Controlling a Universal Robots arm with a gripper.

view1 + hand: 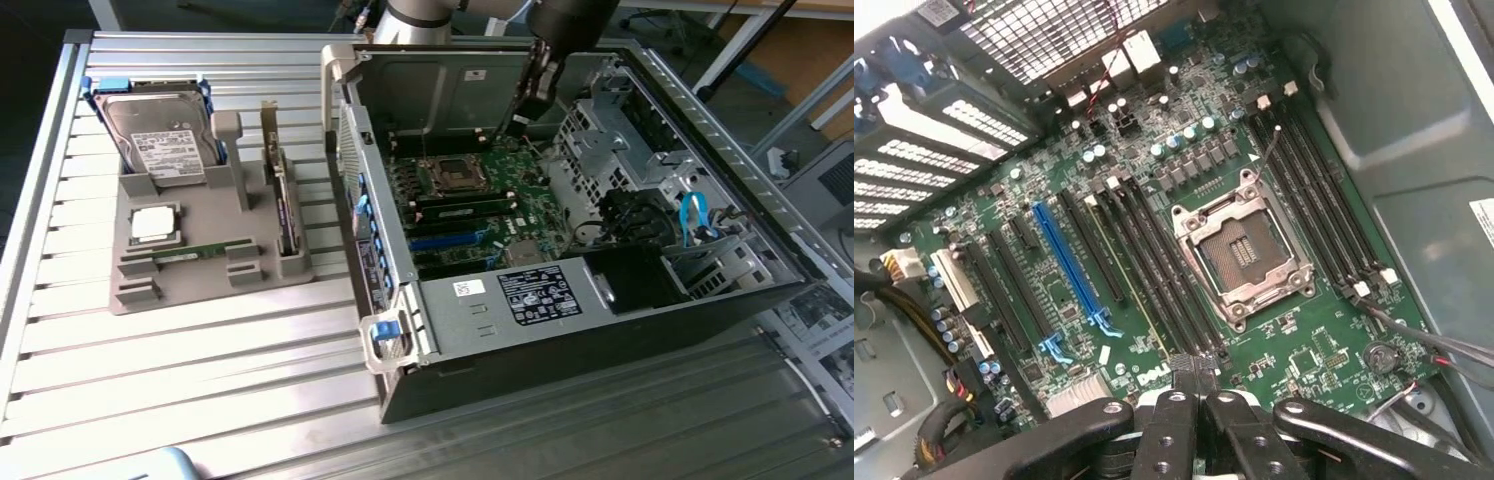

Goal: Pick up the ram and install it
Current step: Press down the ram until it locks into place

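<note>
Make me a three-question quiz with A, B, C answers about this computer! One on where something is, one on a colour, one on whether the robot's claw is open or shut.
1. Where is the hard drive?
A. inside the computer case
B. on the grey tray
C. in the gripper

2. What colour is the one bright slot on the motherboard?
A. red
B. yellow
C. blue

3. How is the gripper?
A. shut
B. wide open
C. clamped round the hard drive

Answers:
1 B: the hard drive stands on the grey tray, to the exterior view's left of the computer case.
2 C: the slot on the motherboard is blue.
3 A: the gripper has its fingertips together above the motherboard.
</note>
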